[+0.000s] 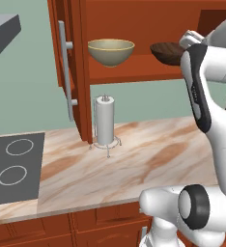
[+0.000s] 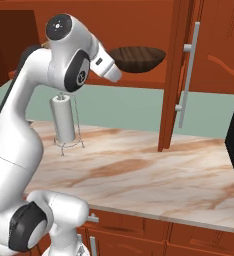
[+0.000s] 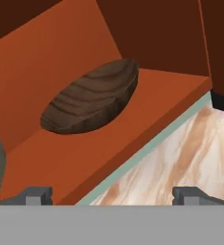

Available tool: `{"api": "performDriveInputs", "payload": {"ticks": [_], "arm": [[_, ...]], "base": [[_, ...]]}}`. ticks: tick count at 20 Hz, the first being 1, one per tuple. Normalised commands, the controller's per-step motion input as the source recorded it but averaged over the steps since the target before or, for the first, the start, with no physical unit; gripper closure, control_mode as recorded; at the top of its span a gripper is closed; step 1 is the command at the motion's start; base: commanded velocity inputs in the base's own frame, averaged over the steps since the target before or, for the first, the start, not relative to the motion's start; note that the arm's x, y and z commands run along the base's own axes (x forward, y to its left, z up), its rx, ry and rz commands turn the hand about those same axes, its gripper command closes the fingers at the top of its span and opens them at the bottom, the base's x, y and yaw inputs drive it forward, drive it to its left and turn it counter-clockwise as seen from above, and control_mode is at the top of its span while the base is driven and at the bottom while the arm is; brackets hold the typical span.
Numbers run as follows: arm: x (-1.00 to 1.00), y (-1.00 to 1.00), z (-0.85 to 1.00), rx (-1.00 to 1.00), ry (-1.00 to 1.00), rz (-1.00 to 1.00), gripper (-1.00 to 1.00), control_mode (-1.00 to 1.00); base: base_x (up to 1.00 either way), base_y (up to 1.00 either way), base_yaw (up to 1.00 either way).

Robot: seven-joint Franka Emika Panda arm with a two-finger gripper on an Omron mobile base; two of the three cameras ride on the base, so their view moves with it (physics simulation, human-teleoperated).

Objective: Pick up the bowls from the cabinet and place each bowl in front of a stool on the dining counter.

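Sitting on the cabinet shelf: dark wood-grain bowl.

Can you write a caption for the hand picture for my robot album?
Open pincer facing the dark brown bowl on the cabinet shelf.

Cabinet shelf, red-brown wood: carries an olive-tan bowl with pale rim at left and a dark wood-grain bowl to its right, apart. Marble counter below: carries an upright paper towel holder and a black cooktop set flush at left.
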Motion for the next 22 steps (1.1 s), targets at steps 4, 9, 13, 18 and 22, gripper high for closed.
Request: {"api": "performDriveInputs", "payload": {"ticks": [4,9,13,18,22], "arm": [[0.44,-0.04,-0.13,0.04,0.09,0.0,-1.0,-1.0],[0.67,-0.06,-0.04,0.04,0.04,0.0,-1.0,-1.0],[0.63,-0.19,0.0,0.03,0.02,0.0,-1.0,-1.0],[0.42,-0.31,-0.03,0.02,0.04,0.0,-1.0,-1.0],[0.34,-0.23,-0.19,0.0,0.05,0.0,-1.0,-1.0]], "base": [[0.0,0.0,0.0],[0.0,0.0,0.0],[0.0,0.0,0.0],[0.0,0.0,0.0],[0.0,0.0,0.0]]}}
